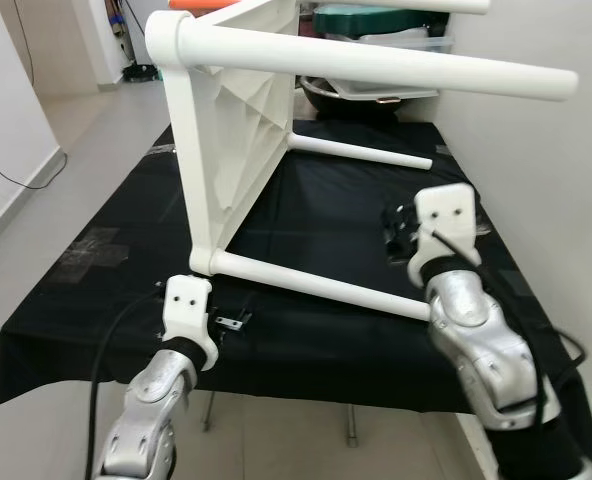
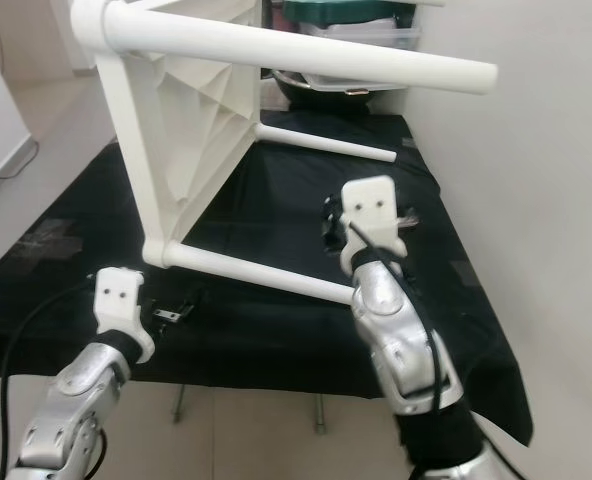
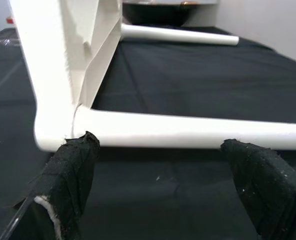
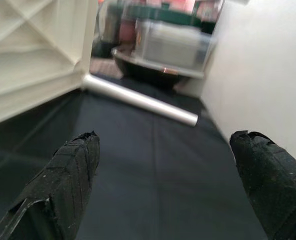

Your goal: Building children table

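The white children's table [image 1: 226, 150] lies on its side on the black tabletop [image 1: 306, 340], legs pointing toward 3 o'clock. At 12 o'clock, a clear bin [image 1: 396, 45] sits atop a dark basin [image 1: 331, 95]; their contents cannot be made out. Left hand [image 3: 158, 175] and right hand [image 4: 163, 170] are both spread wide, gripping nothing.

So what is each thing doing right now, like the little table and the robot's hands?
Children table: tipped on its side on the black cloth, legs attached and sticking out sideways.
Black cloth: spread flat over the work surface.
Left end effector: open, just short of the table's lowest leg.
Right end effector: open, holding nothing, above the cloth.
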